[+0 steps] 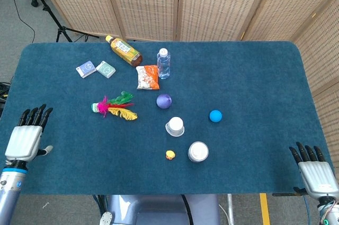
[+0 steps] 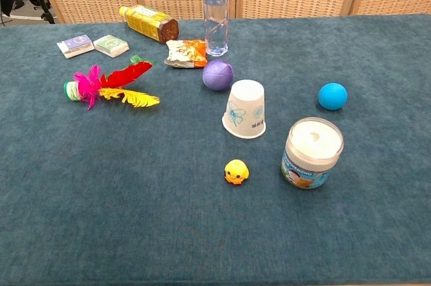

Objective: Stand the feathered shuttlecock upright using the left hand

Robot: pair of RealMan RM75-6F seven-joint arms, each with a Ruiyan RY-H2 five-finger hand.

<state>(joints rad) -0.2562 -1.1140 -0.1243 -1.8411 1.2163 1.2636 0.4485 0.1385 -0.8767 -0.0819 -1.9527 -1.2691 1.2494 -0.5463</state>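
The feathered shuttlecock (image 1: 113,107) lies on its side on the blue table, its pale green base pointing left and its pink, red, green and yellow feathers fanning right; the chest view shows the shuttlecock (image 2: 108,85) at the left. My left hand (image 1: 26,137) is over the table's front left edge, fingers straight and apart, holding nothing, well to the left and in front of the shuttlecock. My right hand (image 1: 314,173) is over the front right corner, fingers straight, empty. Neither hand appears in the chest view.
Near the shuttlecock are two small card boxes (image 1: 96,69), a lying tea bottle (image 1: 123,51), a snack bag (image 1: 147,77), a water bottle (image 1: 163,63) and a purple ball (image 1: 163,100). Further right stand an upturned paper cup (image 1: 175,126), a white-lidded jar (image 1: 198,151), a yellow duck (image 1: 170,154) and a blue ball (image 1: 215,115).
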